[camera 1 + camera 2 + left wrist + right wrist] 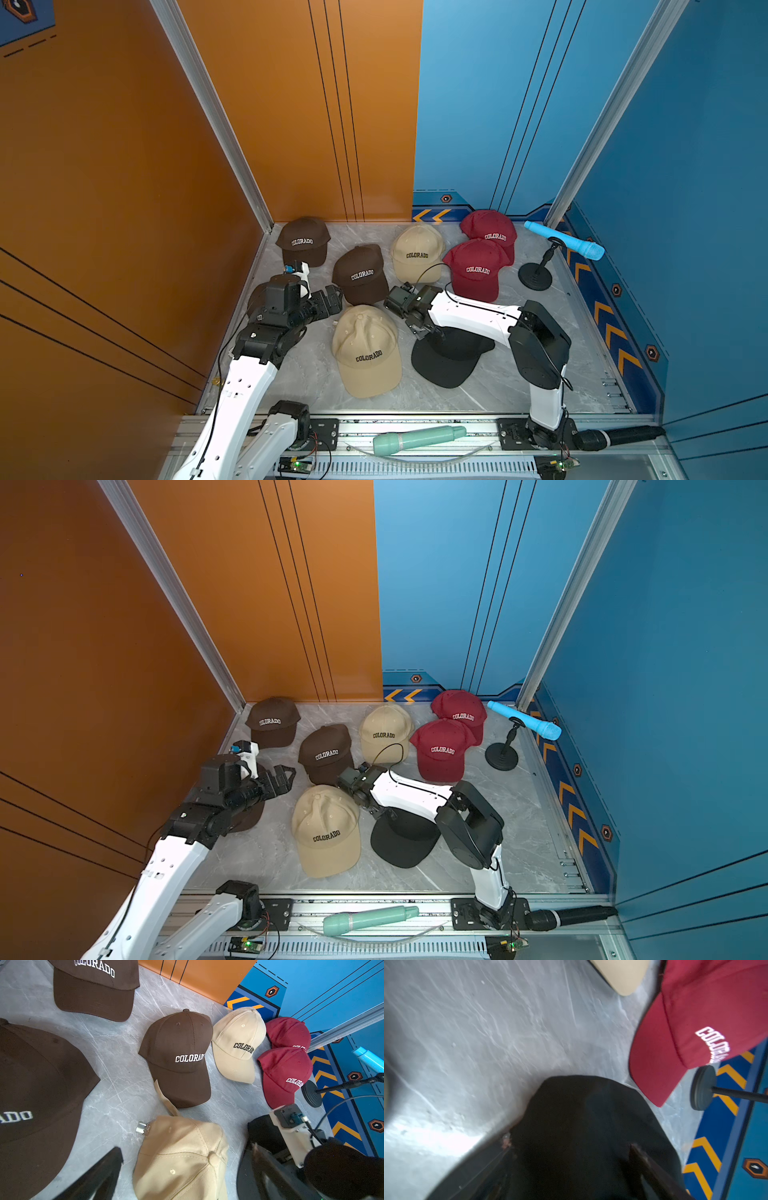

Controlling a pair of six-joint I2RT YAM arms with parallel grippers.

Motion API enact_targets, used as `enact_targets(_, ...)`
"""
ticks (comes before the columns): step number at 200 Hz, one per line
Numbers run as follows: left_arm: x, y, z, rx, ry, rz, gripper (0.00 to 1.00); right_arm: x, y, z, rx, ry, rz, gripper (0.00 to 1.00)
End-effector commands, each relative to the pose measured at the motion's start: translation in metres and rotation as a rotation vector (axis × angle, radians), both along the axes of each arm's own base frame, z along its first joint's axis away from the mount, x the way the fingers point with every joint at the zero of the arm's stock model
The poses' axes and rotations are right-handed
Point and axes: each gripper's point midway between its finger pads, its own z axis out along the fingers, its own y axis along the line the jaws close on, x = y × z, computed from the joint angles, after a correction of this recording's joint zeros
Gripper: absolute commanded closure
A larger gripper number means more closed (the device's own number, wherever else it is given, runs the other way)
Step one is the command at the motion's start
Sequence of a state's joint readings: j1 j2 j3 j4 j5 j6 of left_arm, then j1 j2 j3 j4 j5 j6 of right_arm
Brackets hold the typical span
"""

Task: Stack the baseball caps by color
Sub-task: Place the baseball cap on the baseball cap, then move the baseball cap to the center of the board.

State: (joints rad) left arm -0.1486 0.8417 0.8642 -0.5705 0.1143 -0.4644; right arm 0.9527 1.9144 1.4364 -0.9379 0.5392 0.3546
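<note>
Several baseball caps lie on the grey marble floor. Two brown caps (303,241) (360,274) sit at the back left, and a third brown cap (249,820) lies mostly hidden under my left arm. One beige cap (417,253) is at the back, another beige cap (368,351) in front. Two dark red caps (490,232) (478,270) overlap at the back right. A black cap (451,357) lies front right. My left gripper (332,300) (186,1148) hangs open above the near beige cap. My right gripper (426,332) (570,1144) is open, its jaws straddling the black cap's crown.
A blue toy microphone (565,245) rests on a black stand (535,276) at the back right. A green microphone (415,438) and a black microphone (619,436) lie on the front rail. An orange wall closes the left side, a blue wall the right; the back wall is half orange, half blue.
</note>
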Motion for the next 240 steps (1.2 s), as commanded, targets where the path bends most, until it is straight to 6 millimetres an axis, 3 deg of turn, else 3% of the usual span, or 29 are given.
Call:
enact_targets(1,0.003,-0.003,0.008,-0.020,-0.026,-0.009,0.02,-0.010,-0.007,0.018,-0.038,-0.039,0.036,0.12)
enact_targets(22,0.003,-0.002,0.007,-0.011,-0.025,-0.008,0.02,-0.015,0.018,0.035,0.077,-0.053,0.063,0.12)
enact_targets(52,0.004,0.001,0.006,0.008,-0.024,-0.003,0.02,-0.031,0.063,0.043,0.363,0.042,0.081,0.18)
enact_targets(105,0.013,0.001,0.008,0.017,-0.007,-0.017,0.02,-0.046,0.095,0.004,0.506,0.221,0.025,0.47)
enact_targets(171,0.026,-0.003,0.023,0.020,-0.019,-0.038,0.02,-0.055,0.093,-0.036,0.516,0.309,-0.104,0.67)
enact_targets(240,0.032,-0.006,0.021,0.020,0.003,-0.047,0.02,-0.085,0.052,-0.062,0.452,0.339,-0.193,0.74)
